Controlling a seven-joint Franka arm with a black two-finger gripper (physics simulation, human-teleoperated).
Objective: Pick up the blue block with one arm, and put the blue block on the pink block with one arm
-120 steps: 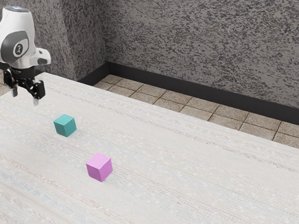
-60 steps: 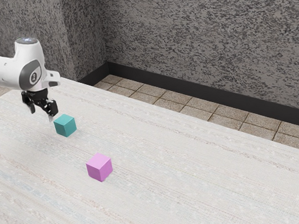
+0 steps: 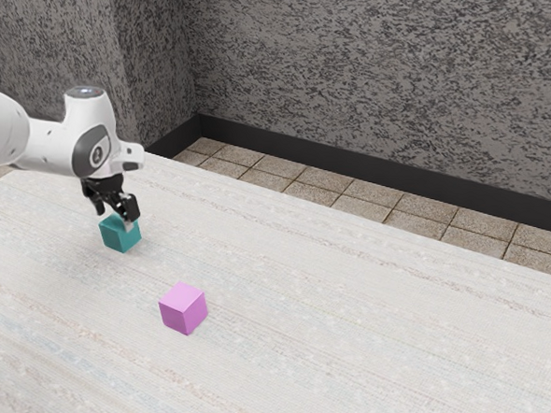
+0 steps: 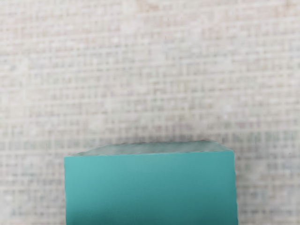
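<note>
Exterior view: the black two-finger gripper (image 3: 119,217) hangs directly over the small teal-blue cube, i.e. the blue block (image 3: 120,237), at the exterior view's left on the pale wood-grain table (image 3: 363,305). The fingers stand apart, w/ the tips about level w/ the cube's top face. I judge they are not clamped on it yet. The blue block sits flat on the table, not lifted. The small pink-violet cube, i.e. the pink block (image 3: 183,308), lies nearer to the camera & a bit toward the exterior view's right. It is apart from the blue block, w/ free table between them.

Wrist view: the blue block (image 4: 150,187) is just under my hand & about centred on it. Its face looks square-on to the hand, so I think the fingers line up w/ two opposite flat faces. The table (image 4: 150,70) grain shows beyond it.

Step in hand, in my judgement: the descent for the grasp. To do it well:
- Go straight down, no sideways drift, until the tips are approx. at mid-height of the cube, w/o touching the table.
- Close slowly on the flat faces, not on corners, so the block does not twist.
- Confirm the hold before lifting.
- Lift high enough to pass over the pink block, bc a low carry could knock it.
</note>
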